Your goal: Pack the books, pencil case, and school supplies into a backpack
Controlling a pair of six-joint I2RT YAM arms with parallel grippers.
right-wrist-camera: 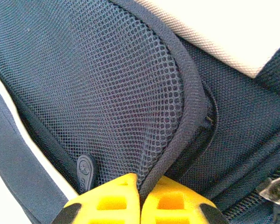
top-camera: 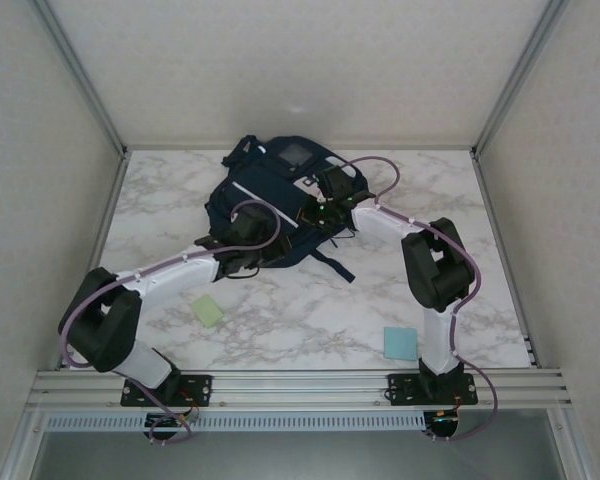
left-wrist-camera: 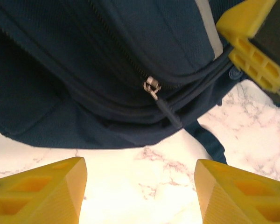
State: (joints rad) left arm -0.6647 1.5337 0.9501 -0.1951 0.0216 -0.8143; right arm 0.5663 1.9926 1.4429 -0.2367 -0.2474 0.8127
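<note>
Top external: arms reach backpack [top-camera: 270, 200]; right fingers [right-wrist-camera: 114, 201] pinch mesh [right-wrist-camera: 107, 93], left fingers [left-wrist-camera: 42, 191] spread, empty.

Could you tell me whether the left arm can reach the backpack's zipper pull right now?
Probably yes: the left gripper is open, and the zipper pull on the backpack lies exposed just ahead of it, with nothing covering it.

Backpack [right-wrist-camera: 107, 93]: matt cloth, mesh; zipper pull [left-wrist-camera: 151, 87] seemingly metal.

Navy backpack [top-camera: 267, 192] flat mid-table; green pad [top-camera: 208, 310], blue pad [top-camera: 400, 343] nearer.
</note>
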